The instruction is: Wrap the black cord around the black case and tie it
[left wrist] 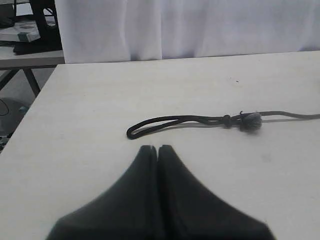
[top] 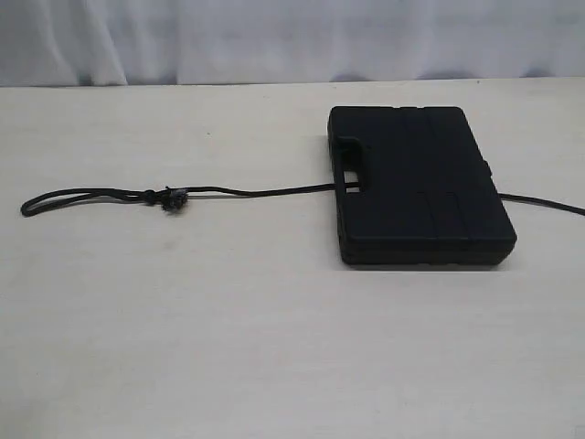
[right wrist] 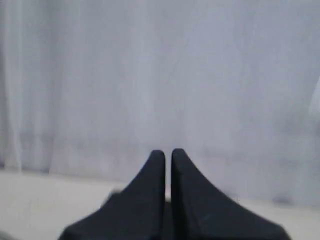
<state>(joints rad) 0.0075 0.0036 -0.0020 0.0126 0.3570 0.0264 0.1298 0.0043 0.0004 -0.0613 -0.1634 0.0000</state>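
The black case point(top: 420, 183) lies flat on the table at the right in the exterior view, its handle slot facing left. The black cord point(top: 247, 192) runs under the case: its looped end point(top: 55, 203) and frayed greyish knot point(top: 172, 199) stretch out to the left, and its other part comes out at the right point(top: 548, 205). In the left wrist view the cord's loop point(left wrist: 160, 124) and knot point(left wrist: 250, 121) lie a little beyond my left gripper point(left wrist: 157, 148), which is shut and empty. My right gripper point(right wrist: 168, 152) is shut too, holding nothing, facing a white curtain. Neither arm shows in the exterior view.
The pale table point(top: 228, 329) ends at a white curtain point(top: 274, 37) at the back. In the left wrist view the table's left edge point(left wrist: 30, 107) drops off beside another table with clutter point(left wrist: 25, 35).
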